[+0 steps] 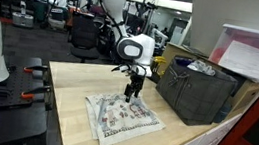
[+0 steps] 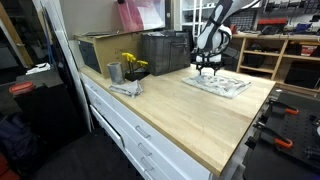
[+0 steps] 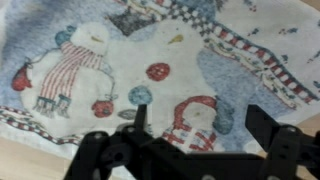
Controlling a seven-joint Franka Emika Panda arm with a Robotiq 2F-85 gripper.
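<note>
Pale wooden countertop (image 1: 73,80) in a workshop. In an exterior view: found snowman-print cloth (image 1: 115,119) spread flat beside a dark crate (image 1: 198,92), gripper (image 1: 133,91) close over it. In an exterior view: showed same cloth (image 2: 215,84) toward the far end. Wrist view: caught jaws wide open, empty, over cloth (image 3: 150,50). Judged light, limp, unbreakable (best pinched at a raised fold or corner).

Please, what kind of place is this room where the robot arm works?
Probably a robotics lab or workshop. A light wooden workbench top sits on white drawers, a black office chair stands behind it, and wooden shelves of equipment stand at the back.
</note>
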